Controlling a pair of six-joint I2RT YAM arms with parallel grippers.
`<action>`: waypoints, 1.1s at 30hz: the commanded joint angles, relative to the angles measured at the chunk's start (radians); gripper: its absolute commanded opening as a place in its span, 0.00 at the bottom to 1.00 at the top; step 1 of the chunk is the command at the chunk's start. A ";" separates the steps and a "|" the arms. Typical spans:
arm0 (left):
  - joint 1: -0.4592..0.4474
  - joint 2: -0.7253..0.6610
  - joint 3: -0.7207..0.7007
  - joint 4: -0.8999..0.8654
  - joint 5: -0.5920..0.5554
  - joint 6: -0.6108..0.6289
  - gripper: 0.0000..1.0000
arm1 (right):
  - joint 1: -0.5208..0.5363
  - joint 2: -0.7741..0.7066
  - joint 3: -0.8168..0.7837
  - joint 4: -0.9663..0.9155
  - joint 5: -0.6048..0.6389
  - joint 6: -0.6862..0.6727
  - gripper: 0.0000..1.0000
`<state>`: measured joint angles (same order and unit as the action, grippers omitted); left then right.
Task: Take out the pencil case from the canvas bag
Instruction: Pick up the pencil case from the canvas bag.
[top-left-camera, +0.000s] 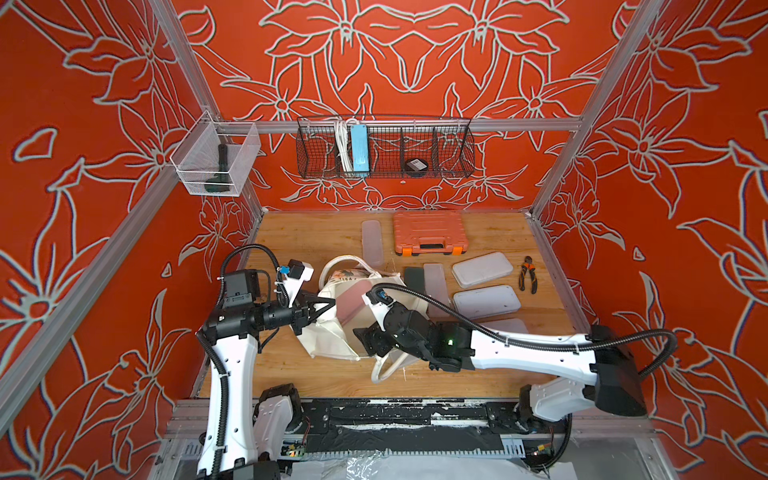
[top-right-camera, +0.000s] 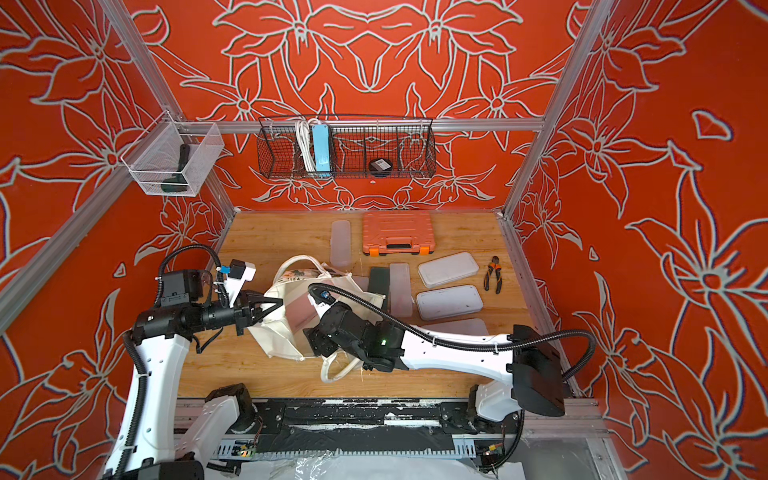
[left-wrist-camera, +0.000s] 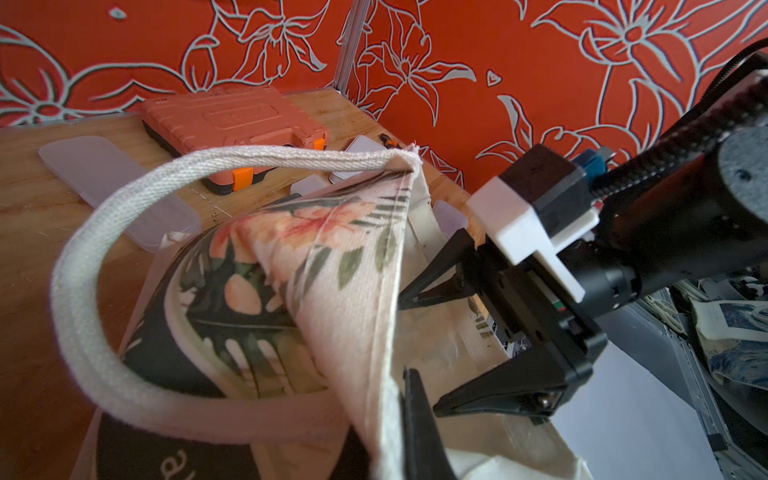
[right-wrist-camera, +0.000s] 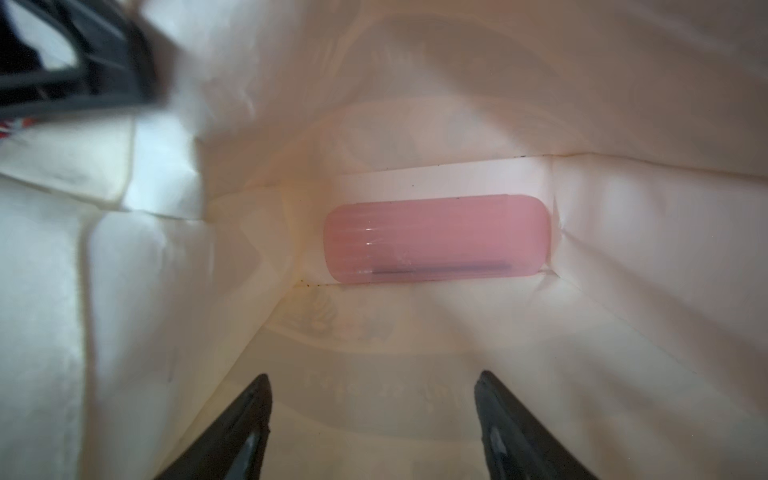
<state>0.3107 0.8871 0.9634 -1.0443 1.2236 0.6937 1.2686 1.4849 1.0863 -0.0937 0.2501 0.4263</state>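
Observation:
The cream canvas bag (top-left-camera: 328, 336) stands upright mid-table in both top views, its flower print (left-wrist-camera: 316, 232) and one looped handle (left-wrist-camera: 83, 257) close in the left wrist view. My left gripper (left-wrist-camera: 401, 374) is shut on the bag's rim and holds the mouth up. The right gripper (right-wrist-camera: 372, 374) is open inside the mouth, with nothing between its fingers. The pencil case (right-wrist-camera: 436, 241), pink and translucent with a dark pen inside, lies crosswise at the bag's bottom, well ahead of the right fingertips (right-wrist-camera: 259, 386).
An orange tool case (top-left-camera: 430, 232) stands at the back. Several frosted plastic cases (top-left-camera: 482, 268) and pliers (top-left-camera: 528, 274) lie to the right of the bag. A wire basket (top-left-camera: 384, 147) and a mesh bin (top-left-camera: 216, 158) hang on the walls.

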 joint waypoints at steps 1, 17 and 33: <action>-0.018 0.027 0.045 -0.089 0.041 0.085 0.00 | -0.003 0.042 0.025 -0.041 -0.014 -0.036 0.74; -0.101 0.092 0.111 -0.308 -0.157 0.287 0.00 | -0.007 0.286 0.124 -0.231 0.009 0.147 0.73; -0.152 0.174 0.093 -0.487 -0.256 0.528 0.00 | -0.071 0.379 0.051 0.116 -0.181 0.763 0.86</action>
<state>0.1738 1.0615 1.0603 -1.4136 0.9771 1.1275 1.2270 1.8290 1.1751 -0.0776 0.1143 0.9825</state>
